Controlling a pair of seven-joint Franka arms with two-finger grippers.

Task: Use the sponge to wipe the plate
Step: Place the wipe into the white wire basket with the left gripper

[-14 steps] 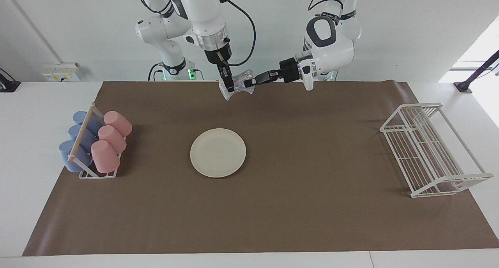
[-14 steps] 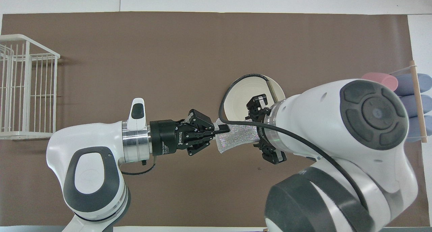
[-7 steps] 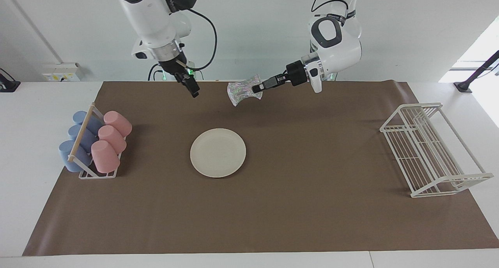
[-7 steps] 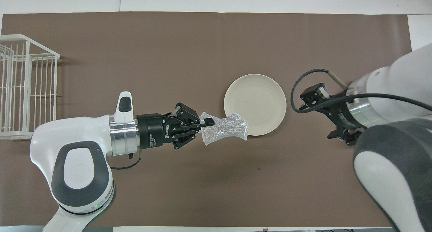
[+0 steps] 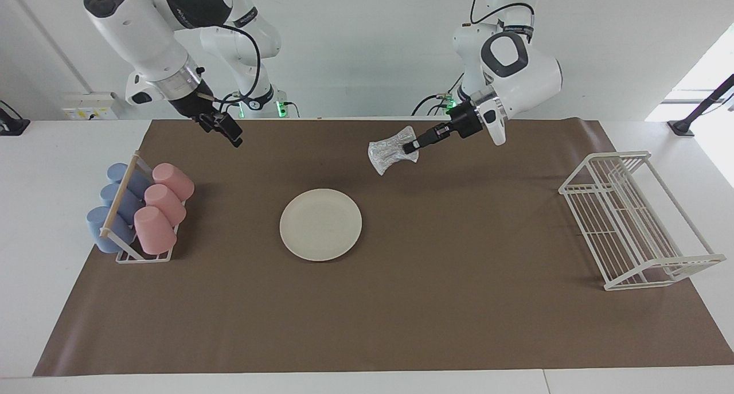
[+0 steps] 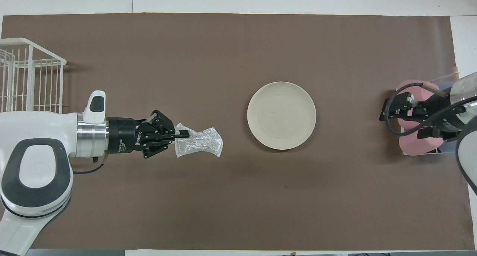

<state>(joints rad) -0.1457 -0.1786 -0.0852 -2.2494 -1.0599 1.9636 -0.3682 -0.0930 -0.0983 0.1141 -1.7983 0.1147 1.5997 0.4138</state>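
Note:
The cream-white plate [image 5: 320,224] [image 6: 281,115] lies flat on the middle of the brown mat, with nothing on it. My left gripper [image 5: 410,146] [image 6: 182,134] is shut on one end of the silvery glittery sponge [image 5: 391,149] [image 6: 199,147] and holds it in the air. The sponge hangs over bare mat, off the plate, toward the left arm's end. My right gripper [image 5: 226,129] [image 6: 404,118] is raised over the mat by the cup rack, open and holding nothing.
A rack [image 5: 140,207] with several pink and blue cups [image 6: 417,148] stands at the right arm's end of the mat. A white wire dish rack [image 5: 631,222] [image 6: 29,95] stands at the left arm's end. The brown mat [image 5: 459,302] covers most of the table.
The right gripper let go of the sponge and swung away toward the cup rack. The left gripper kept the sponge and carried it away from the plate toward the left arm's end.

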